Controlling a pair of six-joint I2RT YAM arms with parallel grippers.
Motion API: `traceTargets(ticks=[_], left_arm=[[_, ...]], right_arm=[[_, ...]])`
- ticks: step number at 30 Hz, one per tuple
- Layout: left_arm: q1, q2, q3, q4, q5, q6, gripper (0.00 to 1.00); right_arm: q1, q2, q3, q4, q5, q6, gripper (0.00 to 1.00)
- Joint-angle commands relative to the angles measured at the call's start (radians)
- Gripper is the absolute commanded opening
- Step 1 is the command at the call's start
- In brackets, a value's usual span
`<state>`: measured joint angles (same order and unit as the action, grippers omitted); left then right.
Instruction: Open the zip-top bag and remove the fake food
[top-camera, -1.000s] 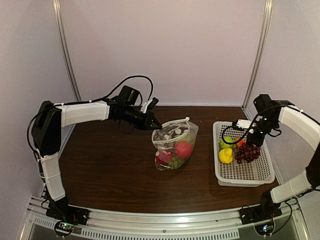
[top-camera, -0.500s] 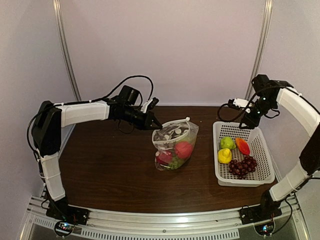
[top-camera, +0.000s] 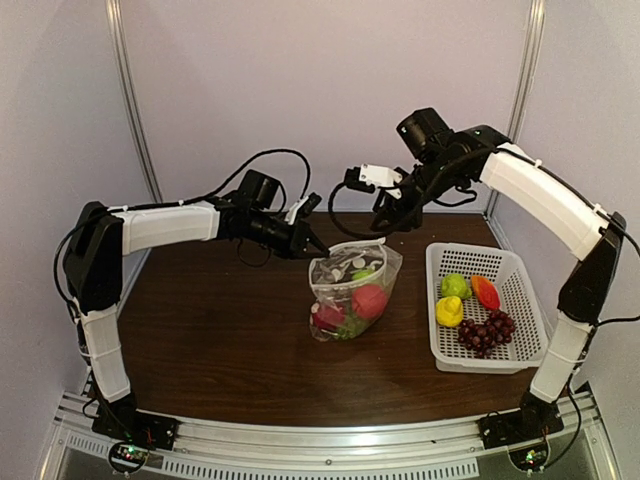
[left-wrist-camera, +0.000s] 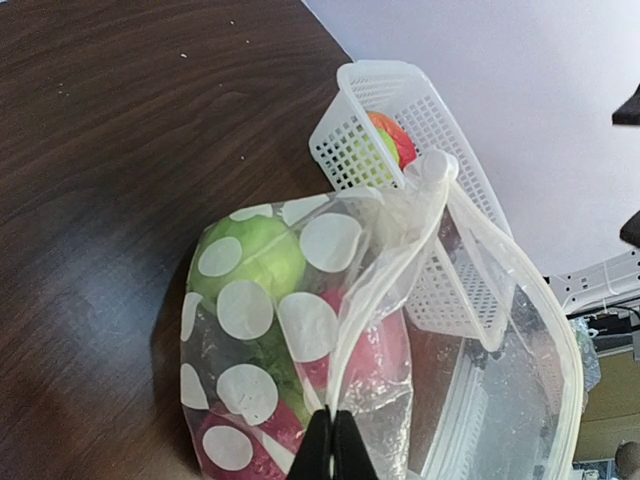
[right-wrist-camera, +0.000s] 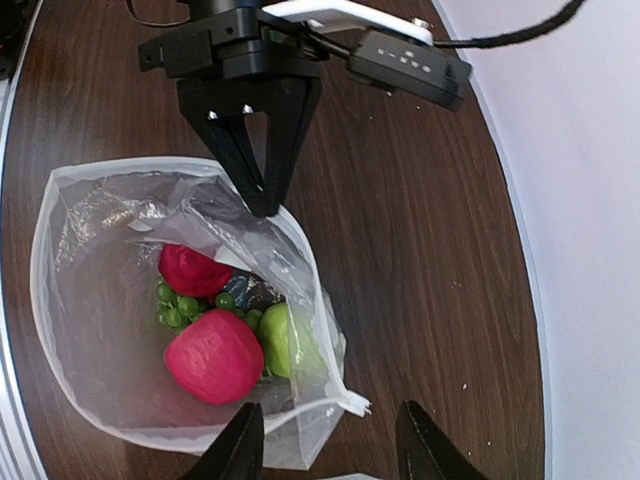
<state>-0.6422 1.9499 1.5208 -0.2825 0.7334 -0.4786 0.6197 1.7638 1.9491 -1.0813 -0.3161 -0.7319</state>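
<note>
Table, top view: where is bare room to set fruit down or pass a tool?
Widest bare tabletop: left of the zip-top bag, under the left arm, out to the near edge. A narrower strip runs between bag and basket. Crowded: above the bag's mouth, where left tool and right tool hang.

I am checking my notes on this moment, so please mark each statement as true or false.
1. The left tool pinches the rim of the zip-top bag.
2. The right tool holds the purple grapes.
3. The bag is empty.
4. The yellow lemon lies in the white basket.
1. True. The left tool is shut on the rim of the zip-top bag.
2. False. The right tool is open and empty above the bag; the purple grapes lie in the white basket.
3. False. Two red fruits, green grapes and a green apple are inside.
4. True. The yellow lemon lies there.
</note>
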Motion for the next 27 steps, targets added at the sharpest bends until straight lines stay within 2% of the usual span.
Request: traceTargets(ticks=[1,5,10,19,20,27], left_arm=[[-0.009,-0.02,0.007,0.051,0.037,-0.008,0.0],[-0.01,-0.02,0.003,0.055,0.034,-0.011,0.0],[-0.01,-0.016,-0.008,0.061,0.005,-0.029,0.0],[-0.01,0.003,-0.008,0.055,-0.006,-0.034,0.0],[-0.01,0.007,-0.01,0.055,-0.006,-0.035,0.0],[-0.014,0.033,-0.011,0.058,-0.002,-0.048,0.0]], right_arm=[[0.076,0.085,0.049,-0.032,-0.028,0.012,0.43],[0.138,0.137,0.042,-0.078,-0.019,-0.013,0.34],[0.155,0.162,-0.006,-0.121,0.014,-0.018,0.24],[0.158,0.132,-0.148,-0.091,0.043,-0.014,0.23],[0.158,0.135,-0.157,-0.088,0.054,-0.008,0.26],[0.16,0.142,-0.246,0.008,0.12,0.044,0.63]])
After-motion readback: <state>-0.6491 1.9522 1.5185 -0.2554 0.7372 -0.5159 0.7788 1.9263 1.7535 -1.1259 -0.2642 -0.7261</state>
